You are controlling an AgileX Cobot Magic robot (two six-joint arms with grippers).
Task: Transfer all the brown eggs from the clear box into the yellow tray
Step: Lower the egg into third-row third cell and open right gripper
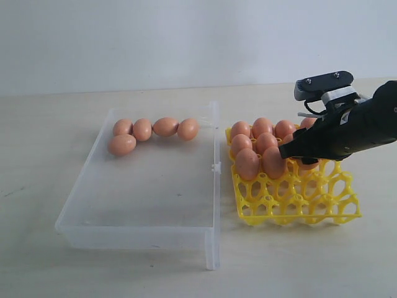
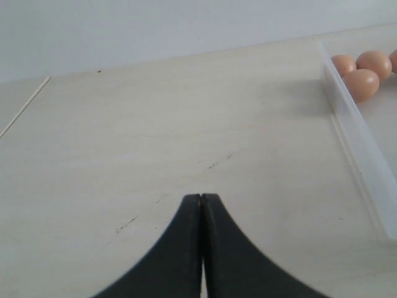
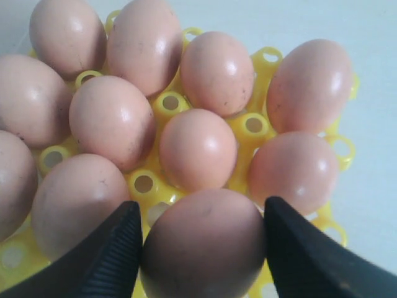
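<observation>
Near side: the front part of the clear box [image 1: 149,205] is bare, and the front cups of the yellow tray [image 1: 291,208] are empty.

Middle: the right gripper [image 3: 201,206] is low over the tray, its jaws pinching one brown egg [image 3: 205,248], one finger on each flank. I cannot tell whether that egg is already seated in a cup. The seated eggs [image 1: 248,162] stand just beside it and fill the tray's back rows.

Far end: five brown eggs [image 1: 165,126] lie clustered against the far wall of the box, not yet moved.

The left gripper [image 2: 201,197] has its jaws pressed together with nothing between them. It hangs over bare bench outside the box wall.

Risks:
- A smooth shell in a two-point pinch could slip or roll out if the jaws part before it is seated.
- Neighbours are close, so spreading fingers may knock one.
- An egg landing on a peak would tip.
- The lattice tray is light and could be shoved.

Surface: pale wood-grain bench [image 1: 62,273], matte, with faint scuffs. Behind it is a plain white wall [image 1: 186,37], evenly lit.
</observation>
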